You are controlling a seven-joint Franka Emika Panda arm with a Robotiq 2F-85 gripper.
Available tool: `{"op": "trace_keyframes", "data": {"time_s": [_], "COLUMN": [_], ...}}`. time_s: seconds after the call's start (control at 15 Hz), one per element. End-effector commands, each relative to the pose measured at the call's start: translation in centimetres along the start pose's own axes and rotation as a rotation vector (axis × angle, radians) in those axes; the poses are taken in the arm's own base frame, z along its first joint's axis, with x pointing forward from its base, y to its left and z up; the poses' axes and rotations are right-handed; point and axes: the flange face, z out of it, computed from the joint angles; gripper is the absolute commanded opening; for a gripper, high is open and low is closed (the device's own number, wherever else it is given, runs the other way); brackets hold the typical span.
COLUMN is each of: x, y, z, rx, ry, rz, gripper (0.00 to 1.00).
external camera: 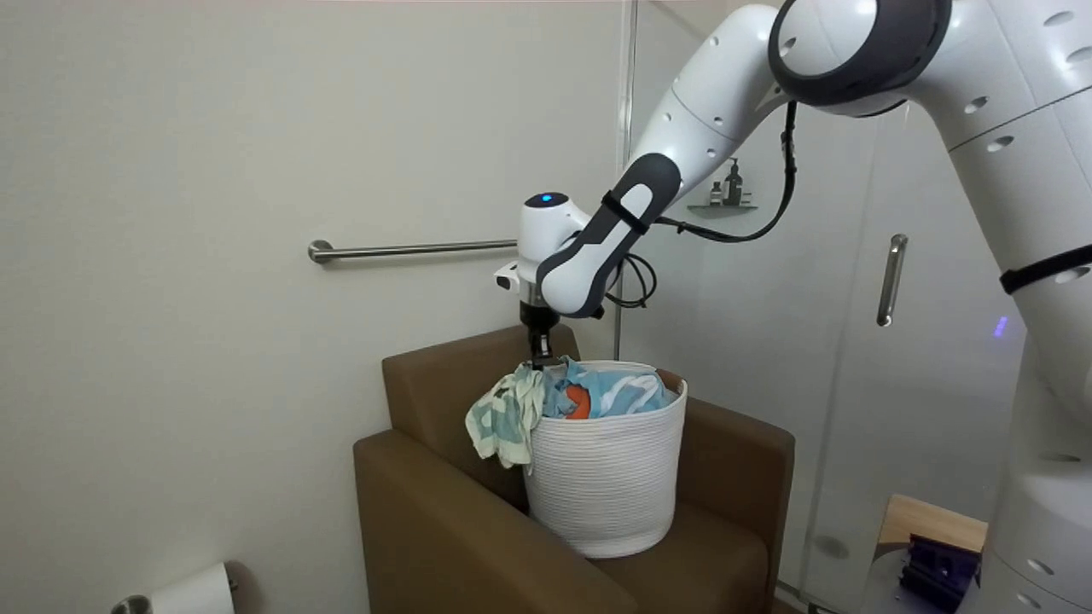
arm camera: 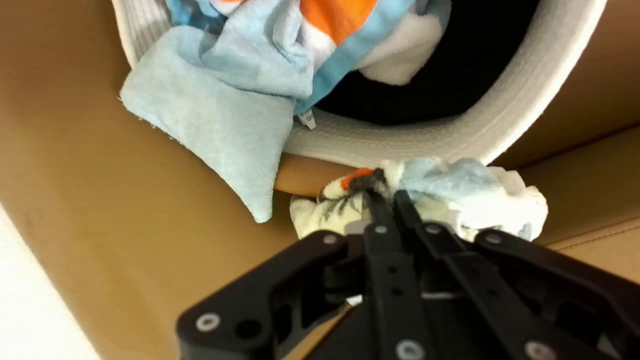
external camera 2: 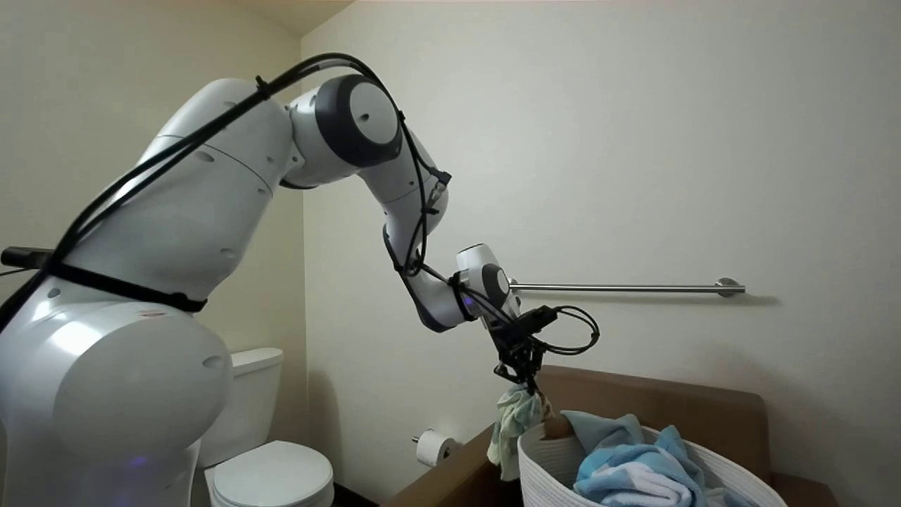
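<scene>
My gripper (arm camera: 387, 196) points down, shut on a cream and pale-blue patterned cloth (arm camera: 450, 180) with orange and black patches. In both exterior views this cloth hangs from the fingertips, beside the rim and outside the white woven basket (external camera: 606, 486). Below the gripper (external camera: 539, 362) the cloth (external camera: 505, 418) drapes down the basket's side; the same gripper (external camera 2: 529, 387) and cloth (external camera 2: 515, 426) show from another side. Inside the basket lies a blue and white towel (external camera 2: 637, 468) with orange parts. One light-blue corner (arm camera: 215, 110) of the fabric spills over the rim.
The basket stands on a brown armchair (external camera: 452, 512) against the wall. Behind the arm runs a metal towel bar (external camera: 418, 251). A glass door with a handle (external camera: 892, 280) is on one side; a toilet (external camera 2: 271, 475) and a paper roll (external camera 2: 431, 448) are on the other.
</scene>
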Motion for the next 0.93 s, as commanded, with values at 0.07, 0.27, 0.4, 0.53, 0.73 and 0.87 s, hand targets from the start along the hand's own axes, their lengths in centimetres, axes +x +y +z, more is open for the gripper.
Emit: {"op": "trace_keyframes", "data": {"time_s": [0.07, 0.27, 0.4, 0.53, 0.73, 0.87], "x": [-6.1, -10.1, -12.8, -15.1, -17.9, -18.7], "y": [-0.5, -0.1, 0.1, 0.4, 1.6, 2.7], "z": [-4.4, -5.8, -6.5, -7.1, -7.2, -6.5], "rx": [-0.040, -0.056, -0.065, -0.073, -0.076, -0.075], "ry": [0.037, 0.055, 0.062, 0.064, 0.056, 0.038], "rz": [0.142, 0.239, 0.298, 0.353, 0.439, 0.471], "gripper": [0.01, 0.01, 0.01, 0.01, 0.01, 0.01]}}
